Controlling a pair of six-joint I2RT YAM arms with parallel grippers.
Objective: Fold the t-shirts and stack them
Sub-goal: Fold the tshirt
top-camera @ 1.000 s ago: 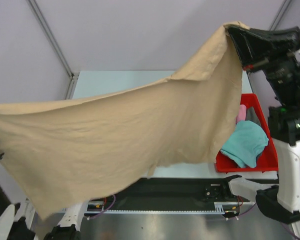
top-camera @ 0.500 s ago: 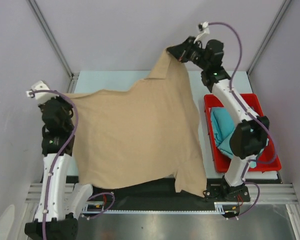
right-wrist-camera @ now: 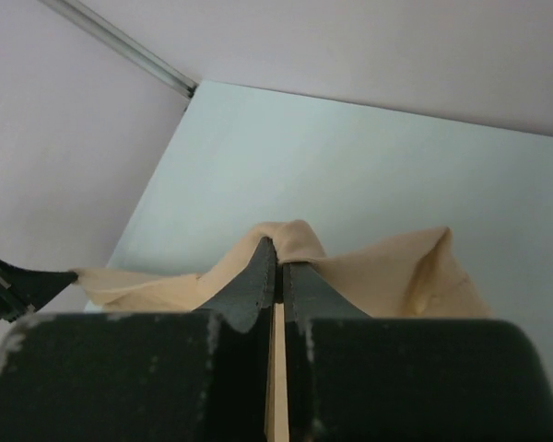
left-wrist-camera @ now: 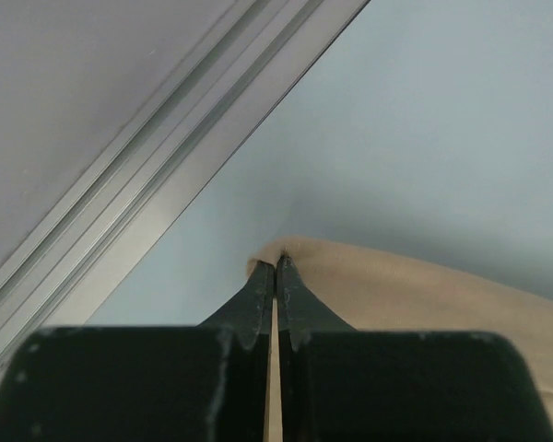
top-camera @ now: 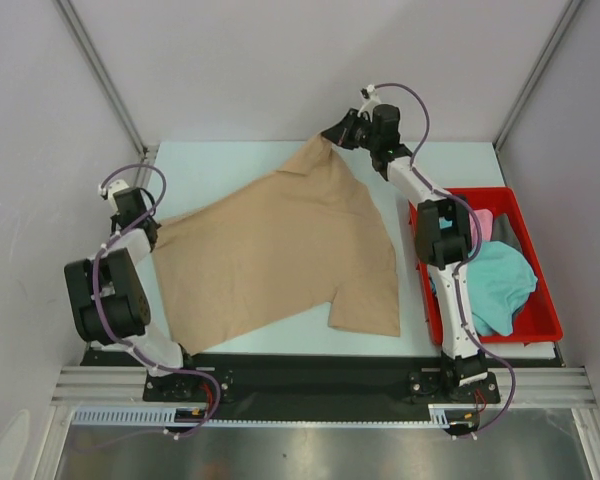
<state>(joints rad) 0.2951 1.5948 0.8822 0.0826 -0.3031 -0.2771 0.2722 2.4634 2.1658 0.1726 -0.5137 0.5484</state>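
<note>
The tan t-shirt (top-camera: 280, 245) lies spread across the pale table, stretched between my two grippers. My left gripper (top-camera: 148, 226) is shut on the shirt's left corner (left-wrist-camera: 300, 253) low at the table's left edge. My right gripper (top-camera: 332, 137) is shut on the far corner (right-wrist-camera: 290, 238) at the table's back, where the cloth peaks up. A teal t-shirt (top-camera: 502, 285) and a pink t-shirt (top-camera: 483, 222) lie bunched in the red bin at the right.
The red plastic bin (top-camera: 542, 322) stands at the table's right edge. A metal frame rail (left-wrist-camera: 157, 175) runs along the table's left edge. Grey walls enclose the table at the back and sides.
Both arms have come down from holding the tan shirt high near the camera. The shirt has dropped and now lies on the table, still held at two corners.
</note>
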